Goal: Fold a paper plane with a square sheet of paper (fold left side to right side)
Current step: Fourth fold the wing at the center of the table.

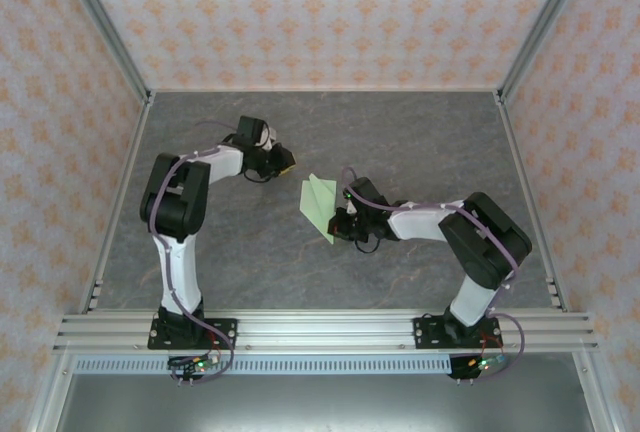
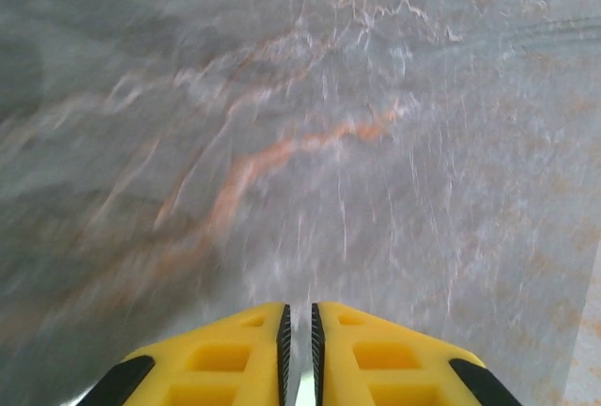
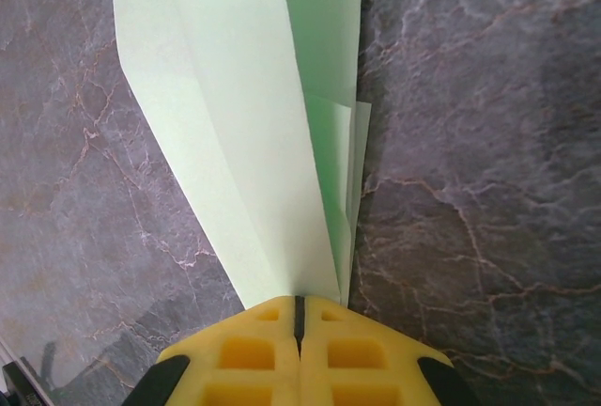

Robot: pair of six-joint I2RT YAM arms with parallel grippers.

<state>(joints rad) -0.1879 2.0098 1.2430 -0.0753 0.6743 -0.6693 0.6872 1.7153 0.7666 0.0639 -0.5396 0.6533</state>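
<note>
1. the folded pale green paper sheet [image 1: 320, 204] [image 3: 244, 96] is mid-table, its near end hidden in the right gripper [image 3: 299, 304] [image 1: 340, 224], whose jaws are clamped on it.
2. its far end is cut off in the right wrist view.
3. the left gripper [image 2: 299, 307] [image 1: 285, 162] has its jaws nearly together and holds nothing; its wrist view is blurred.

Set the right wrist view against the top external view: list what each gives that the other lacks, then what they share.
Right wrist: the stacked creases and layered edges of the green paper, its end pinched in the shut right claw. Top external: the paper's whole pointed outline, and the left claw standing apart from it. Shared: the paper in the right claw over the grey marbled table.
</note>
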